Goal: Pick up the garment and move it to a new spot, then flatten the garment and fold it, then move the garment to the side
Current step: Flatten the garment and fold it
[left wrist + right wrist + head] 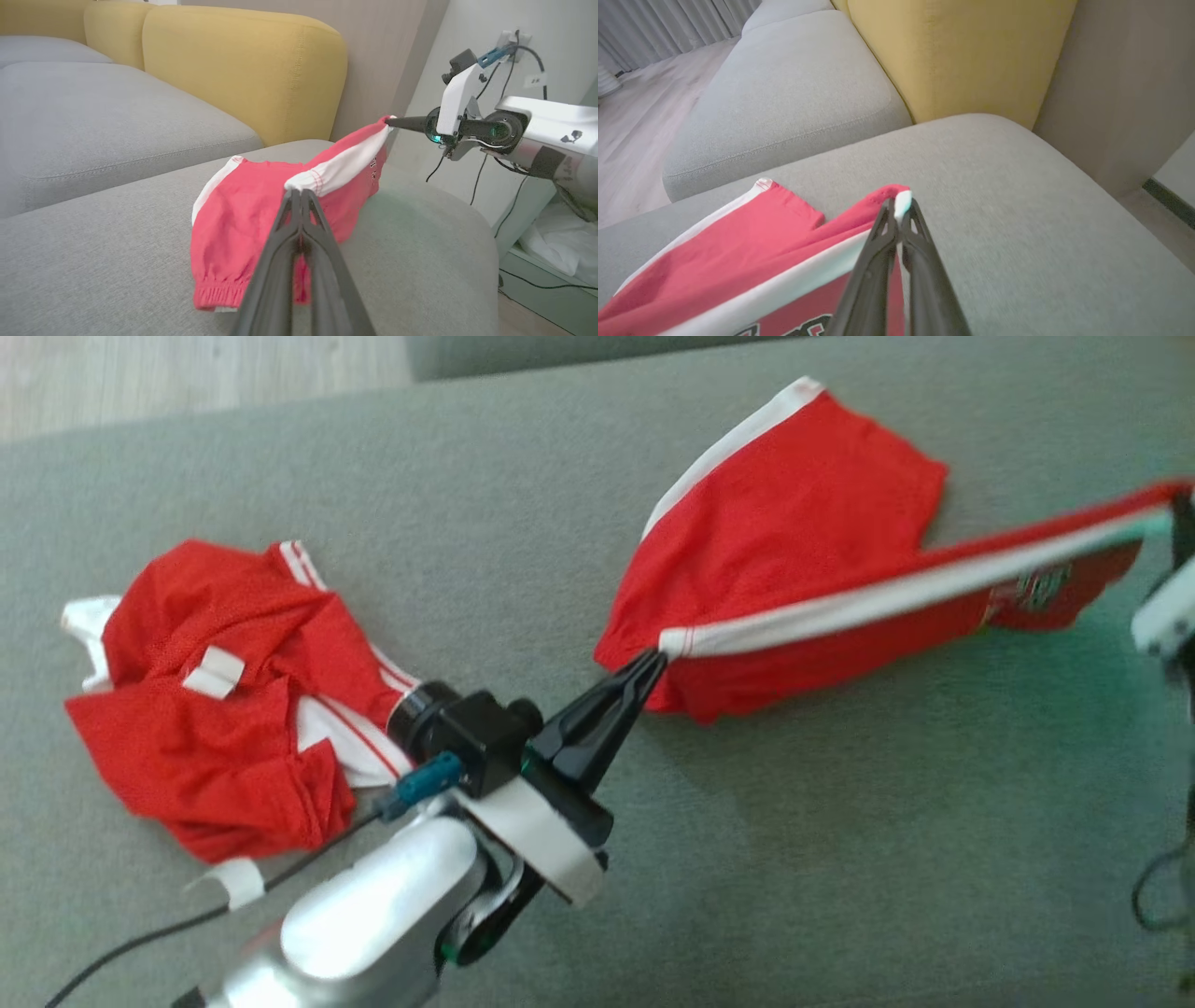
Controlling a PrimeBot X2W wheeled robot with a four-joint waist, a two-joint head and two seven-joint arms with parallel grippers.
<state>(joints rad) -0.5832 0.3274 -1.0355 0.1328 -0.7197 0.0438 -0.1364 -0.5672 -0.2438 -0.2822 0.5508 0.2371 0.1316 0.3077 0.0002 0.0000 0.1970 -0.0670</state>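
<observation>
Red shorts (794, 551) of thin sporty cloth, edged with a broad white band, are pulled out between the two arms above a wide grey fabric sofa cushion (840, 859). The left gripper (651, 663) has its two long dark fingers pressed tight together and pinches one end of the white band. The right gripper (390, 122), clamped just as tightly, pinches the other end, so the band runs taut from one tip to the other. The rest of the shorts sags below that line. One leg lies spread on the cushion towards the back, and in the left wrist view a gathered edge droops close to the grey surface. A printed badge shows near the right-hand end, too blurred to read. Off to the robot's left on the same cushion sits a second red and white garment (233, 700), crumpled in a heap, well apart from the shorts. Behind the seat rises a mustard-yellow upholstered backrest (243, 70).
</observation>
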